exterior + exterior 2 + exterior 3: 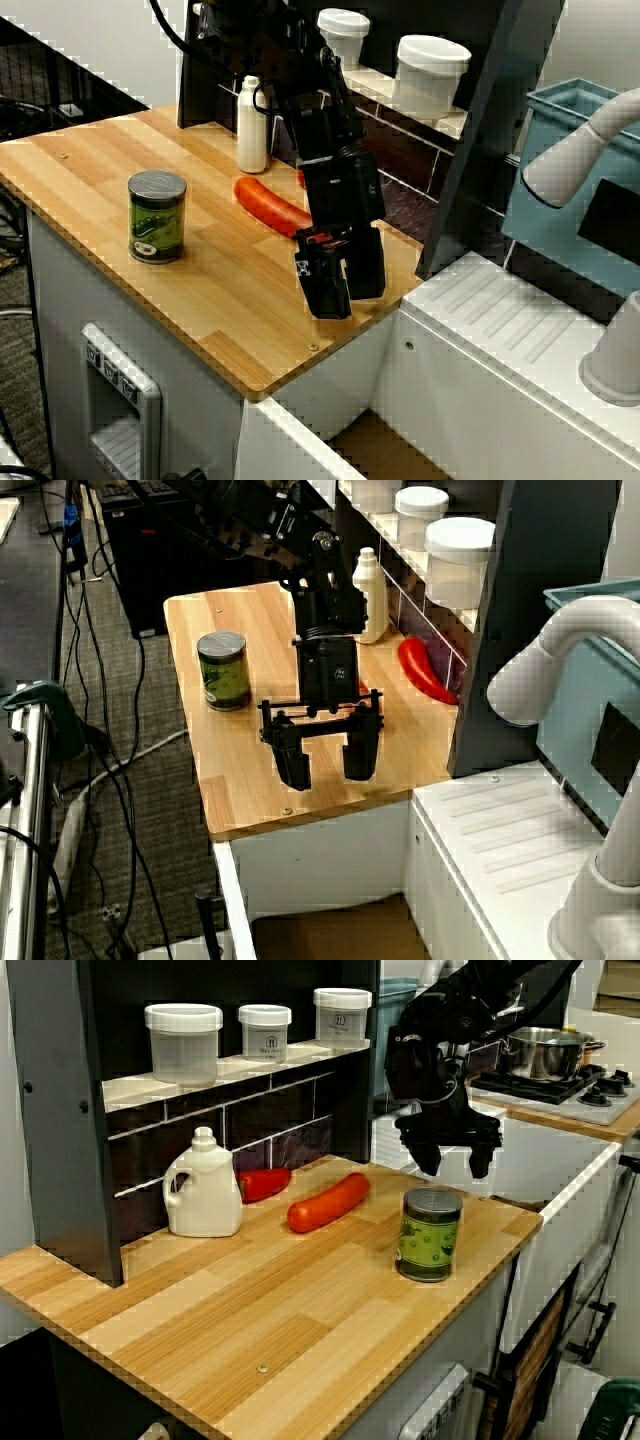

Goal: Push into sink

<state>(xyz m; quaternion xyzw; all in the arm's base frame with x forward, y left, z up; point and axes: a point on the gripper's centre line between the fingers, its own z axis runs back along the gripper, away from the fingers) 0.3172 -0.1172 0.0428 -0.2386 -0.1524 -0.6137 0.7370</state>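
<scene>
My gripper [345, 285] [325, 758] [452, 1160] hangs open and empty, fingers pointing down, just above the wooden counter [210, 300] near the edge that borders the sink. Only a corner of the sink [375, 445] [330, 935] shows below that edge, with white walls and a tan floor. A green-labelled can [157, 216] [223, 670] [430, 1233] stands upright on the counter, apart from the gripper. An orange-red sausage-shaped toy [268, 205] [328, 1202] lies just behind the gripper. A red pepper [425, 668] [262, 1182] lies by the back wall.
A white bottle [252, 125] [203, 1198] stands at the back of the counter. White jars [432, 72] sit on the shelf above. Beyond the sink are the ridged drainboard [520, 310], a white faucet [580, 150], a teal bin [560, 200] and a pot [545, 1052] on the stove.
</scene>
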